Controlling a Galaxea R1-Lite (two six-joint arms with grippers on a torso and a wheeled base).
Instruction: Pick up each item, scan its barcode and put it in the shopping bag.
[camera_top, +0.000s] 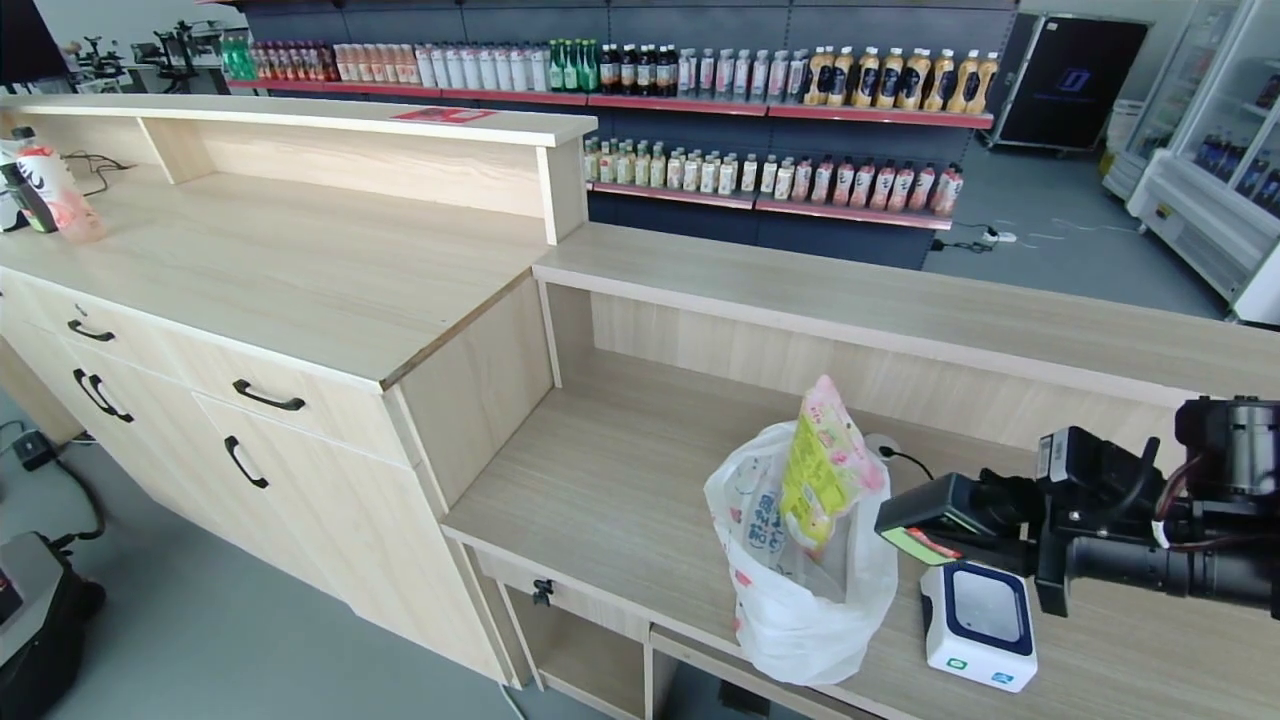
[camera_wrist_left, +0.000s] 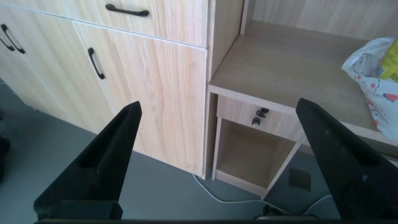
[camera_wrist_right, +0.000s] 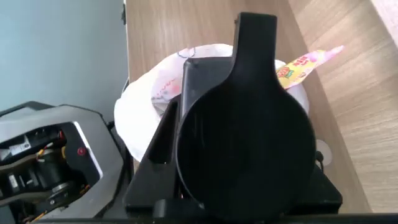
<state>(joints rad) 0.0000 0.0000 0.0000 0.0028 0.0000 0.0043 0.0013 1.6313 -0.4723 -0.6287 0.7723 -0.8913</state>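
Note:
A white shopping bag (camera_top: 800, 590) stands on the lower counter (camera_top: 620, 470) with a yellow-green snack packet (camera_top: 825, 470) sticking out of its top. My right gripper (camera_top: 965, 515) hovers just right of the bag's mouth, shut on a black box (camera_top: 920, 525) with a green and red label underneath. The black box (camera_wrist_right: 242, 143) hangs to the right of the bag (camera_wrist_right: 143, 106) and the packet (camera_wrist_right: 305, 62). A white scanner (camera_top: 980, 625) with a blue-framed window lies below the gripper. My left gripper (camera_wrist_left: 217, 162) is open and holds nothing, higher than the lower counter, before the cabinet (camera_wrist_left: 149, 81). The bag (camera_wrist_left: 373, 68) lies beyond it.
A tall counter (camera_top: 280, 260) with drawers and black handles stands to the left, a pink-labelled bottle (camera_top: 55, 185) at its far end. A raised ledge (camera_top: 900, 310) backs the lower counter. Shelves of bottles (camera_top: 700, 80) line the back wall. A cable (camera_top: 905, 460) runs behind the bag.

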